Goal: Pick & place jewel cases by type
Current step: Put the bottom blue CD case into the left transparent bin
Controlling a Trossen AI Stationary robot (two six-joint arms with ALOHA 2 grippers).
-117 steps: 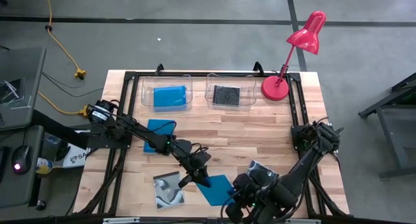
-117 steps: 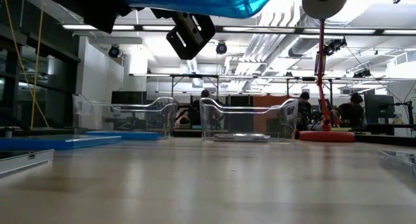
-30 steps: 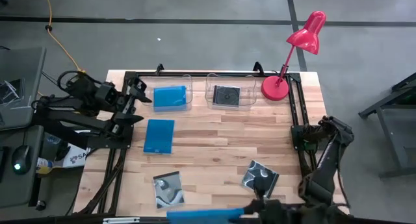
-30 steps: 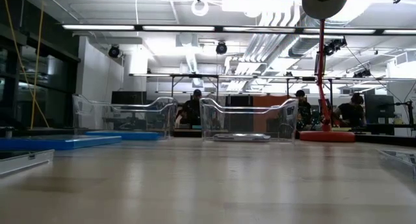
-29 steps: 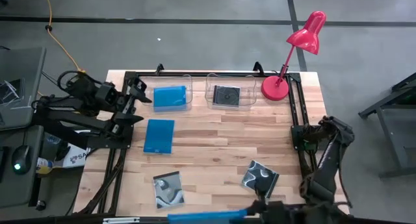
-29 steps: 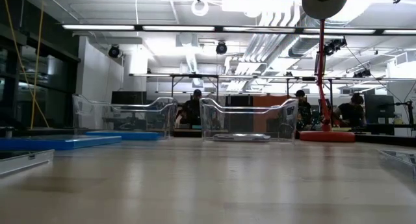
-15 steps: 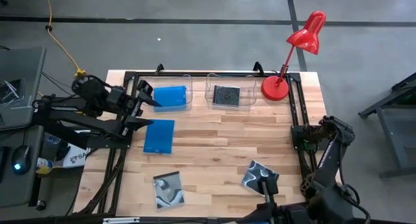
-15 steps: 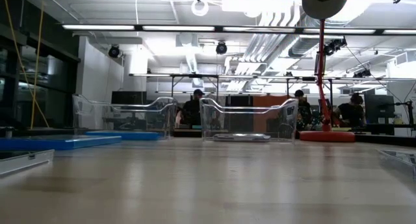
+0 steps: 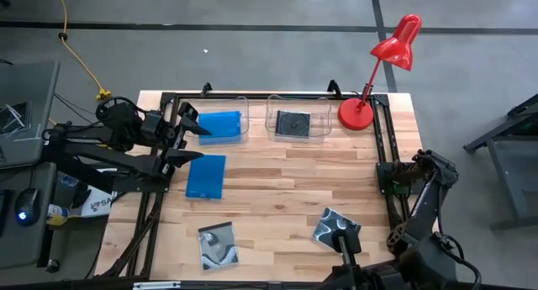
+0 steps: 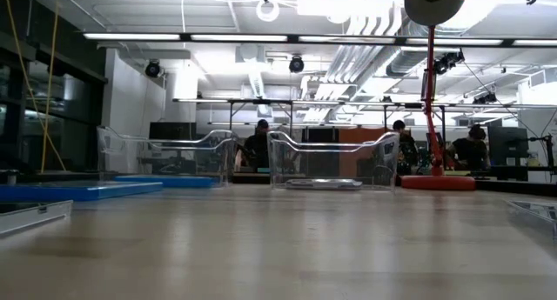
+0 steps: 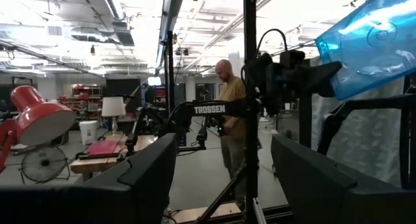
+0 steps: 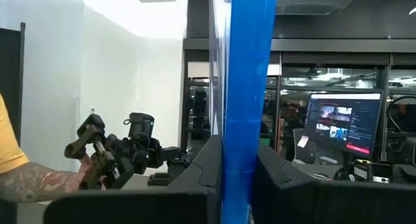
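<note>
We see the wooden bench from above, with the red lamp at its far right corner as our landmark. Just beside the lamp's base stands a clear tub holding a black jewel case, and one place farther from the lamp a second clear tub holds a blue jewel case. Another blue jewel case lies flat on the bare bench, nearer the front edge than that second tub. Well away from the lamp, towards the front edge, lie two swirl-covered cases: one on the side away from the lamp, the other on the lamp's side. The left gripper hangs at the edge of the bench by the blue-case tub, its fingers spread wide with nothing between them. The right gripper is off the front edge (only its wrist view shows it properly), clamped tight on a third blue jewel case held upright on edge. A person stands in the room beyond.
</note>
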